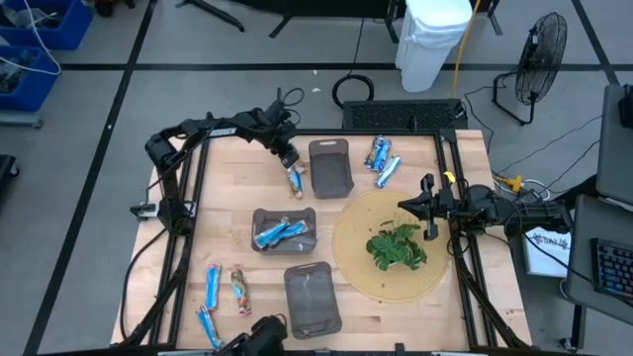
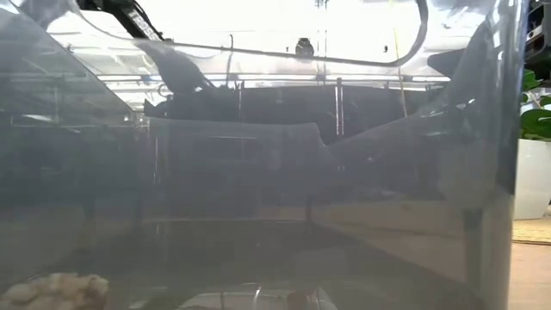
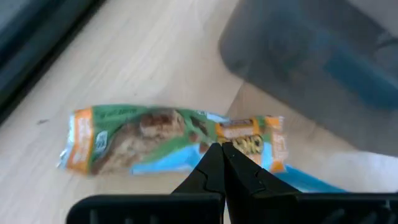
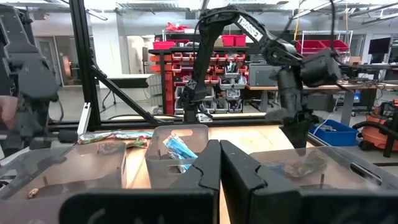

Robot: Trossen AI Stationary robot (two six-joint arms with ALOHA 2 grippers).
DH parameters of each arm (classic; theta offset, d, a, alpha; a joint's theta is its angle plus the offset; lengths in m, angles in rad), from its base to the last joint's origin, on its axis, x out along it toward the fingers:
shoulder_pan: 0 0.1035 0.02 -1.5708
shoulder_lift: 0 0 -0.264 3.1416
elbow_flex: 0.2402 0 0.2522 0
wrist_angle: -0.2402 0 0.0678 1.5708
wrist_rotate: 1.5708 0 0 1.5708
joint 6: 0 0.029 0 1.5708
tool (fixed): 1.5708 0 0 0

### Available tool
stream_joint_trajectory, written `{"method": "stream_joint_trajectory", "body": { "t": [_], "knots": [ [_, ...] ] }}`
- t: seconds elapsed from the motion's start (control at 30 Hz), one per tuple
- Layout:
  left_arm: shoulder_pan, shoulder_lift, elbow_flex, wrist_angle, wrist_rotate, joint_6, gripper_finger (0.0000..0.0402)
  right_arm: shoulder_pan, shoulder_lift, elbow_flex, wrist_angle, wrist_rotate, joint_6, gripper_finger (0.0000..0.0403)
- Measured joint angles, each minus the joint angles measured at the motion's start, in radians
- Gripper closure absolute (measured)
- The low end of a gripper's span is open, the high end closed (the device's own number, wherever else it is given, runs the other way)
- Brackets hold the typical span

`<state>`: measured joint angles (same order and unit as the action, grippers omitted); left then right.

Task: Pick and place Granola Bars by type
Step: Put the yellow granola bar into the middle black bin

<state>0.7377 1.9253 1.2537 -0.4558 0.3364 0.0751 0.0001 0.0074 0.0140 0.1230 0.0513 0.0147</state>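
My left gripper (image 1: 289, 158) is shut near the table's far edge, just left of the far grey tray (image 1: 330, 168). In the left wrist view its shut tips (image 3: 222, 149) stand over a green, orange and blue granola bar (image 3: 168, 140) that lies flat on the wood; a blue bar (image 3: 311, 180) peeks out beside it. The middle tray (image 1: 284, 229) holds blue bars. More bars lie far right (image 1: 381, 158) and near left (image 1: 213, 287). My right gripper (image 1: 430, 213) waits shut over the round mat's right side. My left gripper's shut fingertips (image 3: 214, 158) point down over the bar's orange end (image 3: 249, 140). The fingers themselves hide that spot, so I cannot tell whether they touch the wrapper. The bar lies flat on the table.
A green plant (image 1: 396, 247) sits on the round woven mat (image 1: 356, 267). A third grey tray (image 1: 312, 297) stands at the near edge, and its wall fills the low view (image 2: 258, 189). Black frame rails (image 1: 188, 188) line both table sides.
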Motion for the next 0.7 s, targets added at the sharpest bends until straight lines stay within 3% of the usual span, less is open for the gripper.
{"method": "stream_joint_trajectory", "body": {
  "t": [0.3,0.7],
  "knots": [
    [-0.042,0.174,0.158,-0.146,0.010,0.046,0.0402,0.000,0.000,0.000,0.000,0.000,0.000,0.0403],
    [-0.049,0.164,0.197,-0.439,-0.125,0.050,0.0401,0.000,0.000,0.000,0.000,0.000,0.000,0.0403]
  ]
}}
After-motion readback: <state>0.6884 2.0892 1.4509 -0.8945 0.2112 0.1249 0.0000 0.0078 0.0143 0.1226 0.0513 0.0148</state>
